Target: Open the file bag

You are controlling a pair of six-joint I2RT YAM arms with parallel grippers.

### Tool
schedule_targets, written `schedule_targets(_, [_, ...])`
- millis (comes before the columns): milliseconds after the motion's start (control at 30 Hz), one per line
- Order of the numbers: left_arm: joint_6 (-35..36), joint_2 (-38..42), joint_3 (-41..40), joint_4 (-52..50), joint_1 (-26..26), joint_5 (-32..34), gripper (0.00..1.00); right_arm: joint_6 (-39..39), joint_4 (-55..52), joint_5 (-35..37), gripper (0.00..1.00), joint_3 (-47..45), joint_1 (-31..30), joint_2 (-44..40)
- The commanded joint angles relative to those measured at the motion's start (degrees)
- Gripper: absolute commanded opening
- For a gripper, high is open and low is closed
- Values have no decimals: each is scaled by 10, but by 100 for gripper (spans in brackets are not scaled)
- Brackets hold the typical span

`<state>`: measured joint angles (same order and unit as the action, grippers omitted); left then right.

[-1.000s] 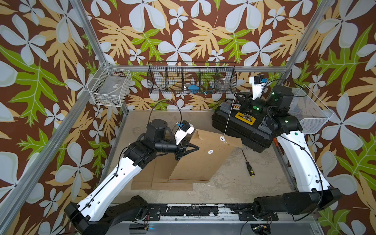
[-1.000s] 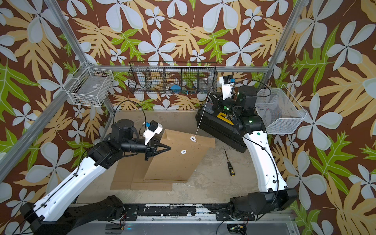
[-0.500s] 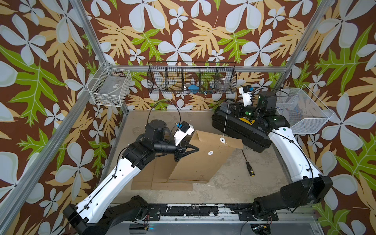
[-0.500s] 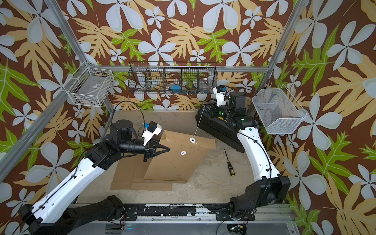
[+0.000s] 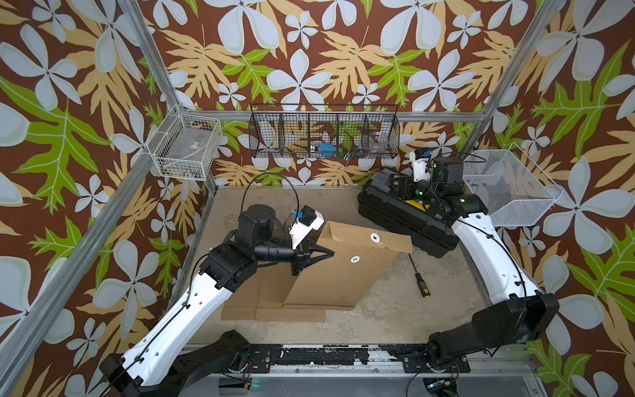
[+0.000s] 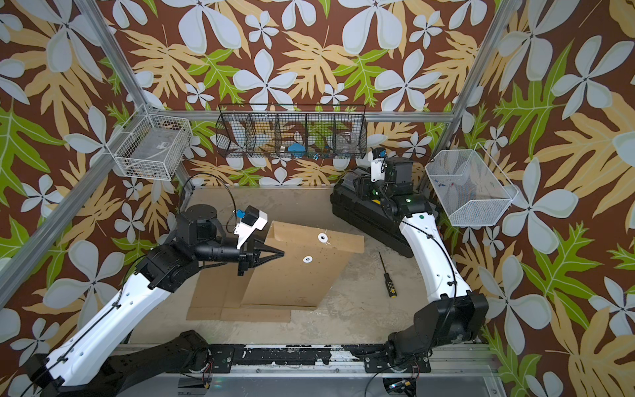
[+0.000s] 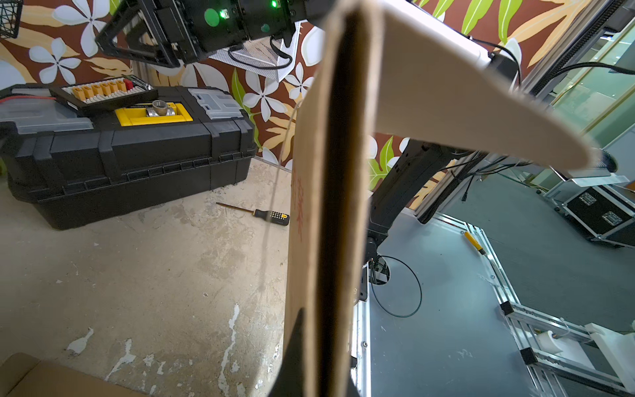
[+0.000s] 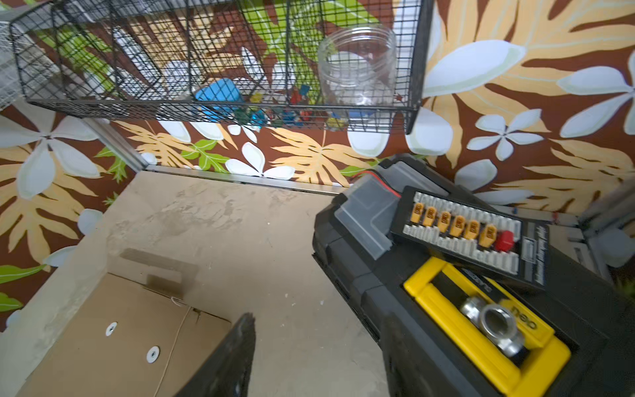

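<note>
The file bag (image 5: pixel 343 275) (image 6: pixel 299 275) is a brown paper envelope with two white button discs, held tilted up off the table. My left gripper (image 5: pixel 328 254) (image 6: pixel 280 254) is shut on its left edge. The left wrist view shows the file bag (image 7: pixel 326 206) edge-on between my fingers (image 7: pixel 295 350), its flap (image 7: pixel 446 103) curling away from the body. Its thin string (image 8: pixel 171 343) hangs loose across the paper. My right gripper (image 5: pixel 386 180) (image 8: pixel 316 357) hovers over the toolbox end, open, with nothing between its fingers (image 8: pixel 237 354).
A black toolbox (image 5: pixel 405 220) with a yellow handle lies at the back right. A screwdriver (image 5: pixel 421 285) lies in front of it. More brown envelopes (image 5: pixel 271 309) lie flat under the bag. Wire baskets (image 5: pixel 323 134) (image 5: pixel 187 147) (image 5: pixel 508 189) hang on the walls.
My right gripper opened and let go of the string, which was stretched up from the button and now hangs slack. The right arm drew back over the toolbox. The left arm held still.
</note>
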<state>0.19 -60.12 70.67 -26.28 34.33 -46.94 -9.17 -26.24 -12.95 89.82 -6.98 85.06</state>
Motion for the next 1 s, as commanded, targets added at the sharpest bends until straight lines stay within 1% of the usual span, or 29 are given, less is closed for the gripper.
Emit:
schedule_targets(0, [-19, 3, -4, 57, -23, -5, 0, -35, 32, 28, 61, -34, 16, -31])
schedule_targets(67, [-35, -3, -6, 81, -54, -18, 0, -65, 72, -21, 60, -77, 40, -62])
schedule_targets(167, [-45, -17, 3, 103, -87, -28, 0, -107, 155, -85, 60, -149, 67, -118])
schedule_targets(433, [-86, -69, 62, 167, -145, -72, 0, -119, 281, -182, 59, -282, 69, -237])
schedule_targets(533, [-103, -88, 94, 185, -157, -82, 0, -129, 339, -259, 59, -320, 68, -264])
schedule_targets(633, [-117, -106, 128, 195, -158, -96, 0, -159, 410, -345, 60, -341, 66, -275])
schedule_targets(700, [-125, -115, 146, 198, -158, -106, 0, -173, 449, -378, 60, -345, 55, -279])
schedule_targets(833, [-143, -117, 153, 221, -158, -128, 0, -147, 455, -410, 63, -327, 13, -272])
schedule_targets(967, [-154, -114, 146, 235, -158, -152, 0, -174, 487, -431, 64, -315, -6, -252])
